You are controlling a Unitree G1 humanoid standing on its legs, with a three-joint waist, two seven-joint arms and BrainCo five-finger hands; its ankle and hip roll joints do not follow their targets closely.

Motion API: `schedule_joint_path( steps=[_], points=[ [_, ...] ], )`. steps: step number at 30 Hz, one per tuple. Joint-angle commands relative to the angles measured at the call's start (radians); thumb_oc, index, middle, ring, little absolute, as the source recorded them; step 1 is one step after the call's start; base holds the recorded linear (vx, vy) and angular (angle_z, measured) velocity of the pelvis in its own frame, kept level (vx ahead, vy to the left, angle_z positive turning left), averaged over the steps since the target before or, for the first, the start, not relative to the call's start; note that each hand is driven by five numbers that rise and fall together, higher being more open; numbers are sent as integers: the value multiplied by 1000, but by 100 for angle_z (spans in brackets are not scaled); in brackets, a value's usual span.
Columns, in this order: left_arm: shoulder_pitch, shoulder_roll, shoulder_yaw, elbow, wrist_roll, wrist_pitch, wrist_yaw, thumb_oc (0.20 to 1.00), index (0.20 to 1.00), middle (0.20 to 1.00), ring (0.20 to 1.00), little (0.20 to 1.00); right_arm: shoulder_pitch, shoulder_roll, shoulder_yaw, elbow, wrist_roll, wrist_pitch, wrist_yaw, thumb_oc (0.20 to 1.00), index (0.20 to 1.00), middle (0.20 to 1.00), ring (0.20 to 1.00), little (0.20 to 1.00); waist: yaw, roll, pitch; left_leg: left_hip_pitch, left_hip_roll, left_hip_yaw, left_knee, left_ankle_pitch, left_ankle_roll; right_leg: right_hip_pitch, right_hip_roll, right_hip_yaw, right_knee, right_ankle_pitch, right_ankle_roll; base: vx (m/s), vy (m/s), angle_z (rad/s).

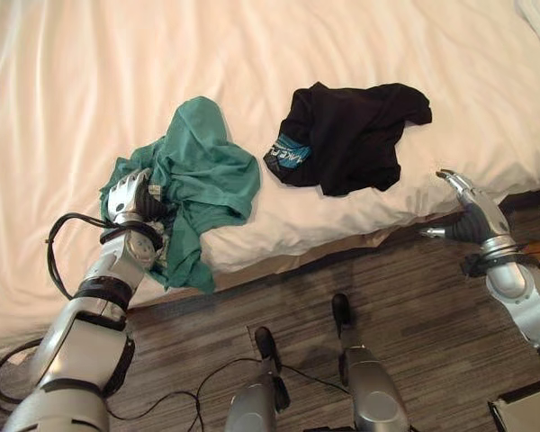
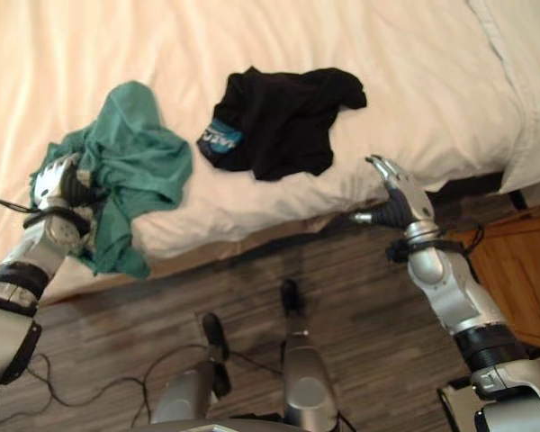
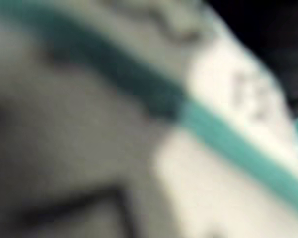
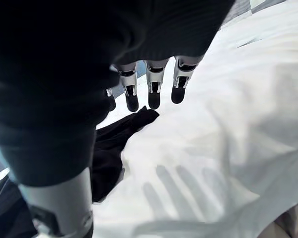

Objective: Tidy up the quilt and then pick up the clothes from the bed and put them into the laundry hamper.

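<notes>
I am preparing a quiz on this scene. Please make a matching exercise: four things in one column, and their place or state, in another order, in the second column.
Things:
1. green garment
2. black garment
3. left hand
4. right hand

Places or states:
a. open, above the bed's edge, holding nothing
b. flat on the white quilt, untouched
c. draped over the bed's edge
d. buried in green cloth

Pairs: 1-c, 2-b, 3-d, 4-a

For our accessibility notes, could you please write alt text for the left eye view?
The left hand is buried in a green garment at the edge of the white quilt; a black garment lies beside it, and the right hand hovers open.
</notes>
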Motion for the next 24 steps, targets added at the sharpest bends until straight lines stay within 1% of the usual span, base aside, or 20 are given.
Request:
schedule_joint_path(
  steps=[1,3,4,5,6,7,8,9,10,11,13,14,15,16,17,19,20,21,23,24],
  points=[
    [97,-38,18,116,3,34,-33,200,200,200,200,200,-38,-36,-41,-38,-17,-30,-42,1000,1000,1000,1000,1000,33,-47,-50,-8,35,-40,-3,-51,-53,12,-82,-23,61,-109,100,20,-30,7],
    [216,-77,41,60,-25,11,-40,200,200,200,200,200,-104,-69,-15,-34,-33,-20,-45,1000,1000,1000,1000,1000,60,-43,-51,-9,35,-48,-3,-49,-55,18,-85,-33,65,-113,96,23,-51,7],
    [377,-94,41,-136,-115,-60,-81,200,200,200,200,200,-191,-109,7,-10,-50,-5,-66,1000,1000,1000,1000,1000,95,-30,-44,-12,30,-60,-3,-44,-56,25,-88,-48,62,-114,93,12,-38,12],
    [383,-92,45,-143,-117,-58,-84,200,200,200,200,200,-195,-108,13,-7,-50,-6,-67,1000,1000,1000,1000,1000,92,-30,-45,-12,30,-60,-3,-45,-56,26,-88,-48,62,-113,93,5,-55,13],
    [489,-94,44,-309,-200,-116,-110,200,200,200,200,200,-267,-120,26,42,-23,2,-85,1000,1000,1000,1000,1000,123,-19,-38,-22,25,-71,-3,-37,-59,30,-93,-60,57,-110,91,-8,-41,20],
    [535,-88,41,-381,-222,-130,-124,200,200,200,200,200,-300,-124,39,65,-10,4,-90,1000,1000,1000,1000,1000,132,-14,-37,-28,23,-76,-3,-34,-61,30,-95,-67,53,-106,91,-8,-41,26],
    [541,-86,46,-387,-223,-128,-126,200,200,200,200,200,-306,-122,47,69,-9,3,-91,1000,1000,1000,1000,1000,127,-14,-39,-29,24,-77,-3,-34,-61,30,-94,-68,52,-106,91,-19,-22,36],
    [590,-79,44,-480,-259,-153,-135,200,200,200,200,200,-337,-125,52,106,10,4,-97,1000,1000,1000,1000,1000,148,-5,-34,-40,19,-82,-3,-31,-63,27,-97,-74,49,-102,92,-30,-40,42],
    [694,-64,61,-640,-350,-187,-165,200,200,200,200,200,-398,-150,75,197,41,9,-105,1000,1000,1000,1000,1000,170,8,-37,-63,14,-91,-3,-23,-66,23,-100,-90,37,-95,93,-30,-39,34],
    [699,-63,66,-645,-353,-185,-167,200,200,200,200,200,-405,-150,82,202,43,7,-106,1000,1000,1000,1000,1000,167,8,-39,-65,15,-92,-3,-23,-66,22,-100,-91,36,-94,93,-17,-34,34],
    [787,-43,63,-829,-504,-231,-234,200,200,200,200,200,-519,-184,135,348,89,17,-106,1000,1000,1000,1000,1000,202,37,-34,-96,6,-104,-3,-10,-72,15,-107,-115,25,-82,96,-26,-17,36],
    [790,-43,67,-833,-507,-230,-237,200,200,200,200,200,-528,-184,143,354,91,15,-107,1000,1000,1000,1000,1000,199,38,-35,-98,6,-105,-3,-9,-72,13,-106,-116,25,-81,96,-57,-9,52],
    [808,-23,61,-913,-580,-251,-273,200,200,200,200,200,-606,-202,191,450,117,19,-99,1000,1000,1000,1000,1000,215,56,-26,-122,1,-113,-3,0,-75,2,-112,-125,19,-73,98,-34,1,40],
    [809,-24,64,-916,-581,-249,-275,200,200,200,200,200,-615,-202,199,456,119,17,-99,1000,1000,1000,1000,1000,212,58,-26,-123,1,-114,-3,0,-75,1,-112,-125,19,-72,98,-77,5,39],
    [817,-21,61,-955,-621,-256,-291,200,200,200,200,200,-682,-204,239,536,139,23,-86,1000,1000,1000,1000,1000,223,74,-18,-149,-3,-118,-3,10,-81,-13,-118,-140,11,-64,99,-67,-4,32],
    [817,-25,60,-965,-634,-254,-296,200,200,200,200,200,-719,-199,265,581,152,25,-77,1000,1000,1000,1000,1000,228,85,-14,-165,-6,-123,-3,14,-83,-24,-120,-147,9,-60,100,-61,-4,42],
    [810,-35,48,-968,-634,-254,-290,200,200,200,200,200,-756,-179,294,631,167,30,-67,1000,1000,1000,1000,1000,234,96,-9,-182,-7,-127,-3,20,-86,-33,-121,-154,5,-56,101,-31,3,30],
    [809,-37,48,-967,-634,-254,-290,200,200,200,200,200,-760,-179,297,633,168,29,-67,1000,1000,1000,1000,1000,233,97,-9,-183,-7,-127,-3,20,-86,-34,-121,-155,5,-56,100,-45,6,18],
    [785,-55,23,-947,-602,-247,-279,200,200,200,200,200,-762,-99,323,724,219,35,-10,1000,1000,1000,1000,1000,245,105,-2,-192,-8,-132,-3,25,-87,-37,-122,-162,7,-55,99,-31,16,6],
    [784,-56,23,-946,-601,-247,-278,200,200,200,200,200,-764,-99,325,726,219,34,-9,1000,1000,1000,1000,1000,245,105,-2,-192,-8,-132,-3,25,-87,-37,-122,-162,6,-55,99,-25,34,4]
  ],
)
